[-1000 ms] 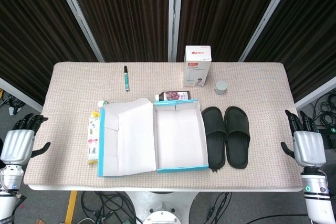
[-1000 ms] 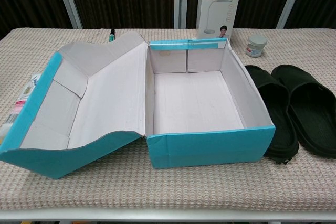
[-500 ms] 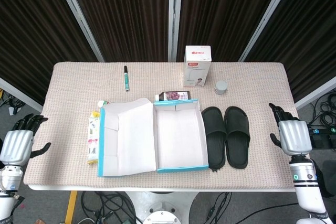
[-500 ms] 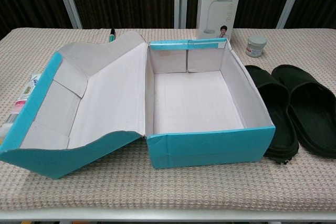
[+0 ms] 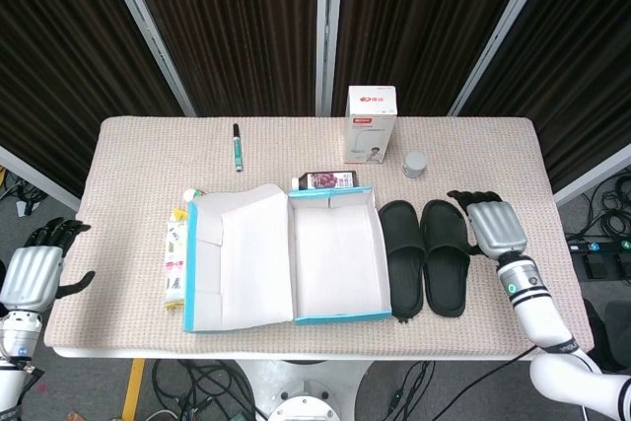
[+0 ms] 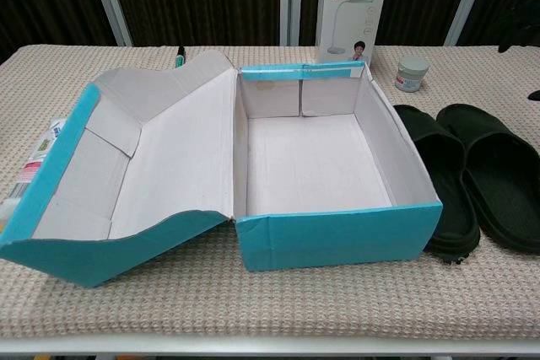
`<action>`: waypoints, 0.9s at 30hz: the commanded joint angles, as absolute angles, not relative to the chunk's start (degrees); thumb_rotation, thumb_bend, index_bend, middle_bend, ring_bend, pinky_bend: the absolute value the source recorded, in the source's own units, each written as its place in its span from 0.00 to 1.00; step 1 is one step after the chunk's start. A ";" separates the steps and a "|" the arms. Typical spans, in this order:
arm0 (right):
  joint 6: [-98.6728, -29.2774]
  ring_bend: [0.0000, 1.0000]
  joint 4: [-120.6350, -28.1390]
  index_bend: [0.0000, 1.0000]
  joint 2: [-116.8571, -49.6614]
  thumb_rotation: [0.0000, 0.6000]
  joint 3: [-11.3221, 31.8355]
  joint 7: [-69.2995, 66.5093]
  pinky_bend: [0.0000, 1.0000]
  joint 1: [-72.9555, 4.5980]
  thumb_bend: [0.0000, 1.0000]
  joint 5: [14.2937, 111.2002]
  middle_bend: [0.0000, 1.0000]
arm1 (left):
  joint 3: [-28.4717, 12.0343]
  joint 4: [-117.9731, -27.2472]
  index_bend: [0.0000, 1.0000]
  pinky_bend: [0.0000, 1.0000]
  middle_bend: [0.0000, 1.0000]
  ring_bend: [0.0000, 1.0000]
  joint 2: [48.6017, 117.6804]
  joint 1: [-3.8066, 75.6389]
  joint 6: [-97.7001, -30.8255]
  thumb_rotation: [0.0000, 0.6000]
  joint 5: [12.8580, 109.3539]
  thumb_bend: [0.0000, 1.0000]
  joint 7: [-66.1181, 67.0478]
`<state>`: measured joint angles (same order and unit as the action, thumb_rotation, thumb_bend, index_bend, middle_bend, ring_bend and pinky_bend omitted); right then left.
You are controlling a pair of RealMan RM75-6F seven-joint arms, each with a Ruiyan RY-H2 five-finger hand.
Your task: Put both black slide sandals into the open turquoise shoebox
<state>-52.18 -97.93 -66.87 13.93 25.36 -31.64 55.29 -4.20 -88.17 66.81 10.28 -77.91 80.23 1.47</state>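
My right hand (image 5: 493,226) hovers released, fingers apart, just beside the sandals (image 5: 426,255). My left hand (image 5: 32,275) hangs released off-table. A jar (image 5: 415,164) and lamp box (image 5: 371,123) stand behind the shoebox (image 5: 335,258).

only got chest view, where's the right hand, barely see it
Observer: The right hand is over the table, just right of the outer sandal, open and empty.
Operator: and the other one
Observer: The left hand hangs beyond the table's left edge, holding nothing.
Operator: anything hidden at the back
Observer: A dark bottle lies right behind the shoebox.
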 commanded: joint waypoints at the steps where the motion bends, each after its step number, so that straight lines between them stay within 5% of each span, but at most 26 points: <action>1: -49.88 0.15 -95.85 0.19 -69.13 1.00 13.53 27.54 0.12 -34.52 0.12 52.18 0.24 | -4.20 -88.13 0.23 0.20 0.19 0.12 66.73 10.24 -77.78 1.00 80.09 0.20 0.69; 11: -38.71 0.03 -93.40 0.10 -68.96 1.00 10.18 32.48 0.01 -45.90 0.09 31.57 0.17 | -4.19 -87.47 0.23 0.20 0.19 0.12 66.46 10.46 -76.79 1.00 79.91 0.14 -2.12; 27: -29.65 0.00 -86.58 0.04 -71.39 1.00 3.30 27.60 0.00 -57.92 0.07 19.44 0.10 | -3.69 -86.21 0.23 0.20 0.19 0.12 65.60 11.03 -74.44 1.00 79.62 0.14 -4.37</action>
<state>-30.02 -87.28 -70.86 4.35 27.91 -56.86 20.36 -3.71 -86.21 65.63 11.00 -74.47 79.62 -4.34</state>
